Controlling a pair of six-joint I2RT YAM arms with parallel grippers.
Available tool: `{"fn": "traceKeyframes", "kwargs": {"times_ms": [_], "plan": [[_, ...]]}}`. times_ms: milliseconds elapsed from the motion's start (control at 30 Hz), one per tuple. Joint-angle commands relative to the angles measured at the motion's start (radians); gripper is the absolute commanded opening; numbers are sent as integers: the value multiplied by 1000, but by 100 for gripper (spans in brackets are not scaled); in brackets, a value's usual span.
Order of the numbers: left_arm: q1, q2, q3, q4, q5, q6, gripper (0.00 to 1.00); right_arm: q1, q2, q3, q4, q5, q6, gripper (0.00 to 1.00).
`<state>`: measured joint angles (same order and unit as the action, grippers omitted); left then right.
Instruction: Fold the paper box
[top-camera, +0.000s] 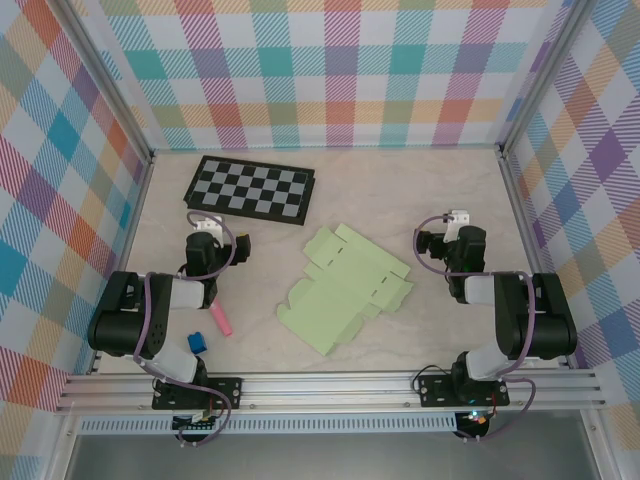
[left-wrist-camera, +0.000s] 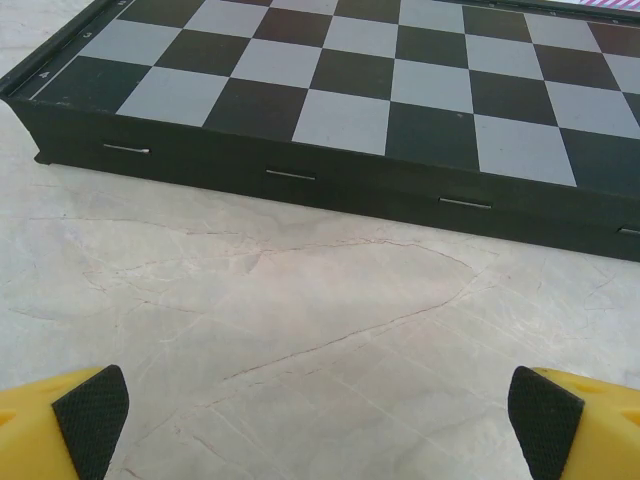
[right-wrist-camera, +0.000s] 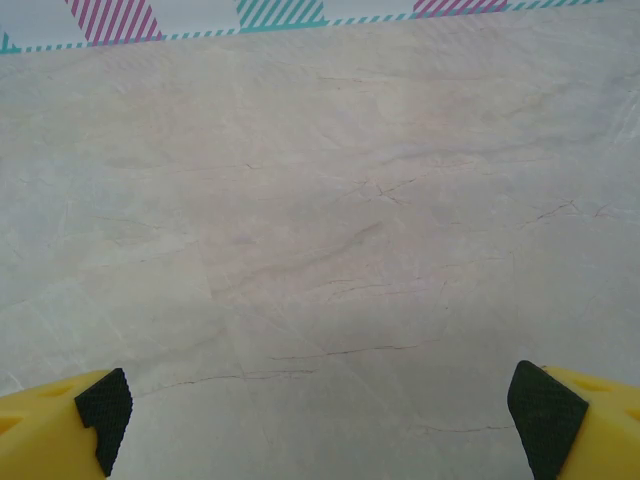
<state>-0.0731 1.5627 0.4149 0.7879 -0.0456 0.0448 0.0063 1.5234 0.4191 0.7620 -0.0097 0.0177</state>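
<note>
Both grippers stand wide open, with nothing between their fingers. The left gripper (left-wrist-camera: 320, 425) hangs low over the pale marbled table (left-wrist-camera: 300, 300), its yellow black-padded fingers (left-wrist-camera: 92, 420) pointing at the near edge of the checkerboard (left-wrist-camera: 350, 80) just ahead. The right gripper (right-wrist-camera: 320, 420) faces bare table on the right side, with the striped wall beyond.

From above, the paper box (top-camera: 345, 285) lies flat and unfolded in the middle of the table, between the two arms and touched by neither. It is turned at an angle, with its flaps and tabs spread out. Its far corner is near the checkerboard but apart from it. A pink stick (top-camera: 221, 320) and a small blue thing (top-camera: 195, 341) lie beside the left arm.
</note>
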Motion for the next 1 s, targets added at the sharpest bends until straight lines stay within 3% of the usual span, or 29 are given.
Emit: {"fn": "traceKeyframes", "kwargs": {"times_ms": [0, 367, 467, 833, 900, 967], "plan": [[10, 3, 10, 12, -11, -8, 100, -4, 3, 8, 19, -21, -9, 100], [10, 1, 9, 15, -8, -8, 100, -5, 3, 9, 17, -25, -7, 100], [8, -21, -13, 33, 61, 22, 100, -5, 3, 8, 19, -24, -9, 100], [7, -25, -14, 39, 43, 19, 100, -5, -18, -2, 22, 39, 20, 100], [-28, -164, 1, -91, -16, 42, 100, -3, -128, 13, -95, 101, 40, 100], [-101, -323, 22, -219, -139, 50, 100, -4, -261, 80, -346, 220, 133, 100]]}}
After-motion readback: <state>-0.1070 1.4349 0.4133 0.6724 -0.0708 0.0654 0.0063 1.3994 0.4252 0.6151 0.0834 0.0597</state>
